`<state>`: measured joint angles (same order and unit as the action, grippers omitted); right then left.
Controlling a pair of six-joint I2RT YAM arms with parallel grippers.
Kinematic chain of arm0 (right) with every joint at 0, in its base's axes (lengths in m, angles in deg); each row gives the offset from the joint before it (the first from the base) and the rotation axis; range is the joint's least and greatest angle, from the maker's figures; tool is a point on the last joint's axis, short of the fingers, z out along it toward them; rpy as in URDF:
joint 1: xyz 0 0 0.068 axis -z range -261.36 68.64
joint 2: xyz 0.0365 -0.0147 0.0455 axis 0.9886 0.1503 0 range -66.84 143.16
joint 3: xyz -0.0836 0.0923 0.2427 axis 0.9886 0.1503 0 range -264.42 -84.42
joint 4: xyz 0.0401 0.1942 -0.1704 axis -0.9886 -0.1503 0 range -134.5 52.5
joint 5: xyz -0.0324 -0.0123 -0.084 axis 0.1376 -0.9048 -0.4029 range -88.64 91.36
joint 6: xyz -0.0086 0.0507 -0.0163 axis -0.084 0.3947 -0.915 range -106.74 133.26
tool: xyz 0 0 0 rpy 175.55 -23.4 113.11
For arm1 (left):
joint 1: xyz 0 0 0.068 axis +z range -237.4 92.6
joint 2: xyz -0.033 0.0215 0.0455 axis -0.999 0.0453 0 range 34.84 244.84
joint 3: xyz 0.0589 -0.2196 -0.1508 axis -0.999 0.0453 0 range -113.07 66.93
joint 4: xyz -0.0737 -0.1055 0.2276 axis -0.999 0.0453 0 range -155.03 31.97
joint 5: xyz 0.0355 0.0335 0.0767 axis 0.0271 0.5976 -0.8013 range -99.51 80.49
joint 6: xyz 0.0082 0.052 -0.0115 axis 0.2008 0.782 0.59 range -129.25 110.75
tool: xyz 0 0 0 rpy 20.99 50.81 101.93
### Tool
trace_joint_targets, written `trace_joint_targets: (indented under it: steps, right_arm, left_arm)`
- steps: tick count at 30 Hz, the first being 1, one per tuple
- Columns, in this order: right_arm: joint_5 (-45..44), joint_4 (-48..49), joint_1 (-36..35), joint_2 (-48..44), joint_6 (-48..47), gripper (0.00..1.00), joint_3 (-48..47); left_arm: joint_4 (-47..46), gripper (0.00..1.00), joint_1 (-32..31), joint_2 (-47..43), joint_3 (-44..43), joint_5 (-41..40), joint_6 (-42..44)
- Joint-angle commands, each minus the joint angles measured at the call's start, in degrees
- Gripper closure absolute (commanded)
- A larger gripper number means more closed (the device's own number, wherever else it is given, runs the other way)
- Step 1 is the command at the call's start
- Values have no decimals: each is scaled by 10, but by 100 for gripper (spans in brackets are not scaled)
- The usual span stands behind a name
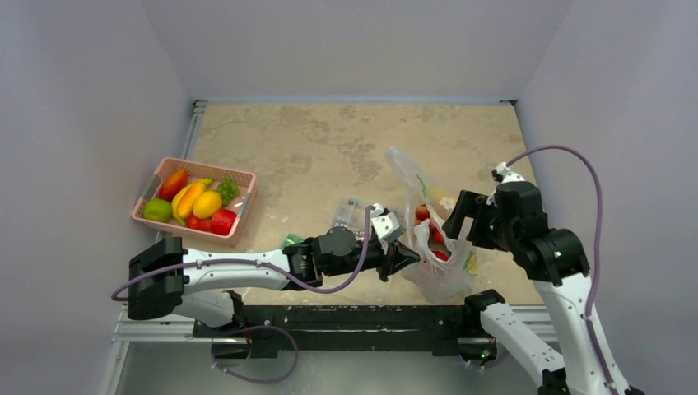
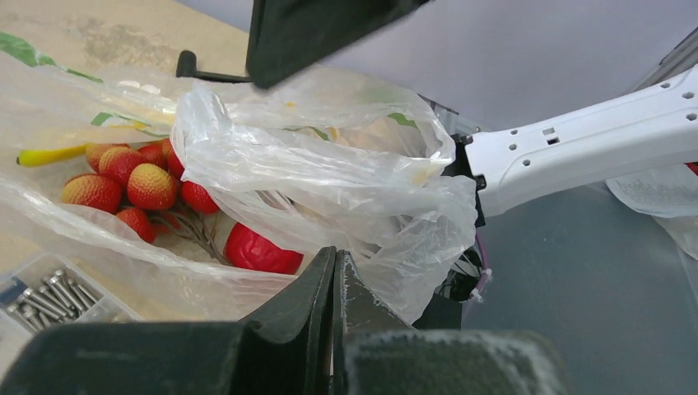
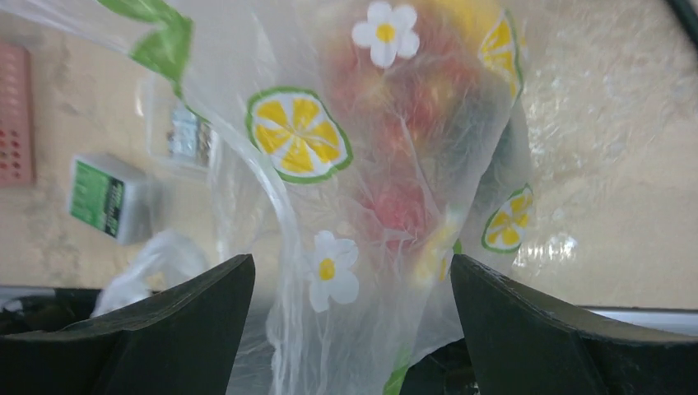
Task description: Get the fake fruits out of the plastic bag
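Beige table [image 1: 329, 148], pink basket [image 1: 185, 228], plastic bag [image 1: 444, 280], screw box [image 1: 350, 212], green-labelled box [image 1: 290, 240]

The plastic bag [image 1: 434, 247] lies on the table [image 1: 313, 140], right of centre, between the left gripper [image 1: 409, 257] on its left and the right gripper [image 1: 458, 220] on its right. Some fake fruits [image 2: 123, 185] lie inside the bag, others in the basket. The box of metal parts [image 1: 350, 212] sits just left of the bag. The basket [image 1: 214, 167] stands at the far left, well apart.
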<state>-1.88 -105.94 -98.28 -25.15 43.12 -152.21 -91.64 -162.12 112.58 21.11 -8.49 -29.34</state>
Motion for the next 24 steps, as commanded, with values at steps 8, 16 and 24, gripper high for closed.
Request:
trace_joint_targets:
  steps: [8,16,24]
  right_arm:
    - [76,186,-1,62,-68,8,25]
    - [121,303,-1,172,-110,8,-8]
    - [-23,400,-2,208,-35,19,34]
  left_arm:
    - [-86,100,-9,-5,0,-8,14]
    - [-67,100,-13,-17,-4,-7,6]
    - [-59,100,-14,-28,1,-22,-7]
